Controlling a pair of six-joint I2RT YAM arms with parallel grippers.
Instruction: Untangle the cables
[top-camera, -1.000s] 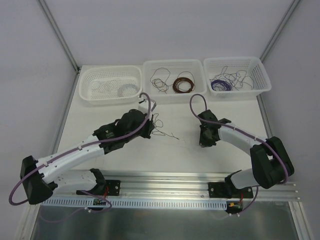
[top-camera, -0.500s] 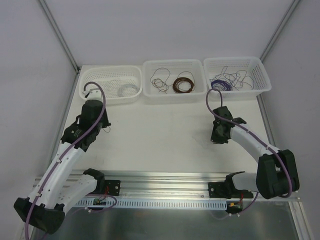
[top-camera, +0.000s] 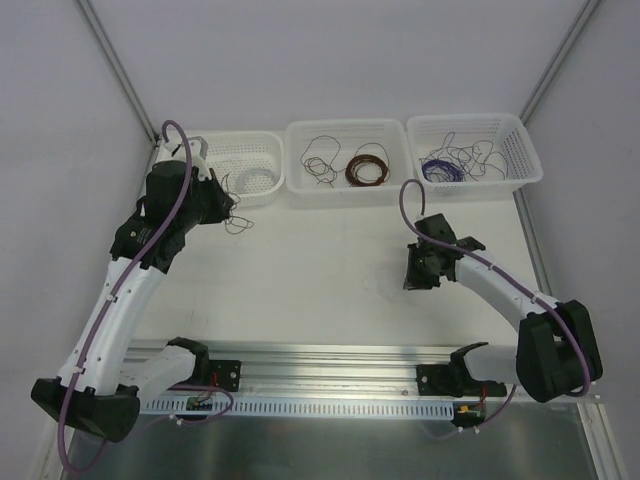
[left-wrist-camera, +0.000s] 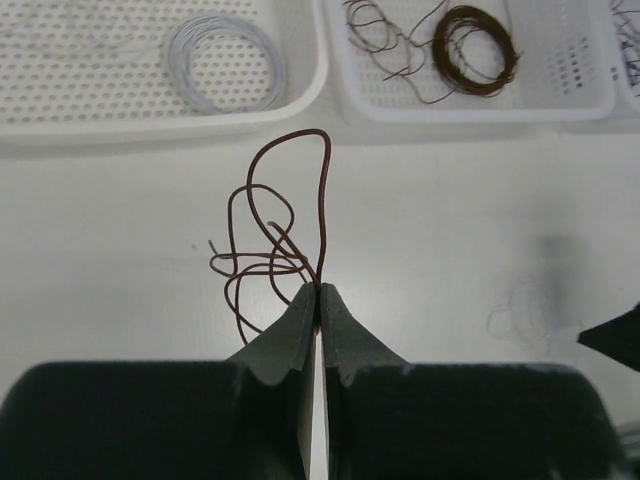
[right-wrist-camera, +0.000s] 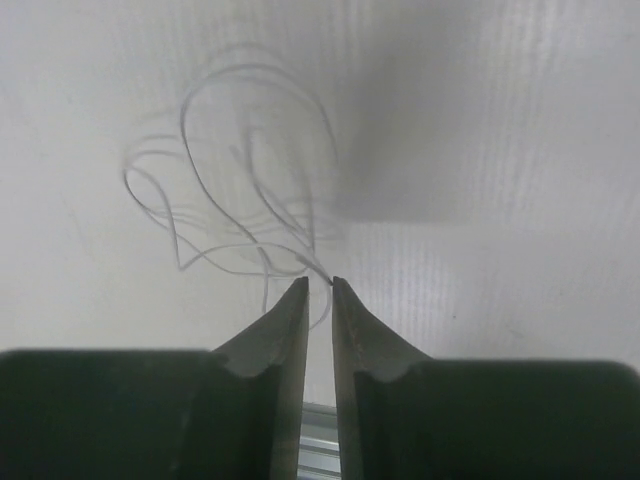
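Cables, three lots.

Dark brown wire (left-wrist-camera: 325, 210): hair-thin, a few scribbly uneven loops, one tall narrow loop rising from the pinch point. Hangs in front of the middle basket (top-camera: 345, 198) and well off to its left.

Pale grey wire (right-wrist-camera: 245, 200): equally thin, faint against the surface (top-camera: 320, 260), a loose overlapping scrawl. Lies flat, in front of the middle basket and slightly to its right.

Purple wires (top-camera: 440, 170): scribbled heap in the right basket (top-camera: 470, 190), next to the middle basket. A few more loose dark strands (top-camera: 320, 165) inside the middle basket itself, left of the neat brown coil (top-camera: 366, 170).

Left gripper (left-wrist-camera: 318, 290): jaws pressed fully together, dark brown wire pinched at the very tips.

Right gripper (right-wrist-camera: 318, 282): jaws a narrow slit apart, surface showing through the gap. One end of the pale grey wire reaches the tips, no pinch evident.

Against half a second ago: left gripper now further back and nearer the middle basket; dark brown wire, barely seen then, now trailing in plain view. Right gripper shifted slightly nearer the middle basket's centre line.

Against a second ago: left gripper then directly in front of the middle basket, now far to its left.
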